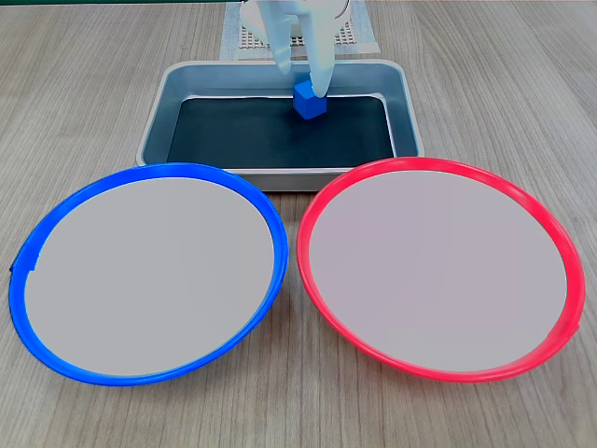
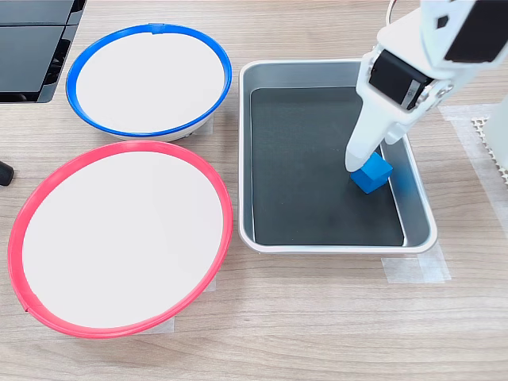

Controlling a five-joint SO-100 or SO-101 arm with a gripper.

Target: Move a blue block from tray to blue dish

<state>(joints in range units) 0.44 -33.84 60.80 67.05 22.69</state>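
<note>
The blue block [image 1: 309,101] sits on the black bottom of the grey tray [image 1: 157,112], near the far wall in the first exterior view. In the second exterior view the blue block [image 2: 371,175] is close to the right wall of the tray [image 2: 333,248]. My white gripper [image 1: 300,82] reaches down into the tray with its fingers apart. One fingertip [image 2: 355,163] rests against the block's top edge and the other hangs free beside it. The blue dish [image 1: 159,170] lies in front of the tray on the first exterior view's left, with nothing on it; the blue dish [image 2: 151,28] is at the second exterior view's top left.
A same-sized red-rimmed dish [image 1: 438,163] lies beside the blue one, seen as the red dish [image 2: 119,147] at the second exterior view's lower left. A white mesh mat [image 1: 359,35] sits behind the tray under the arm. A black object [image 2: 32,48] is at the second exterior view's top left corner.
</note>
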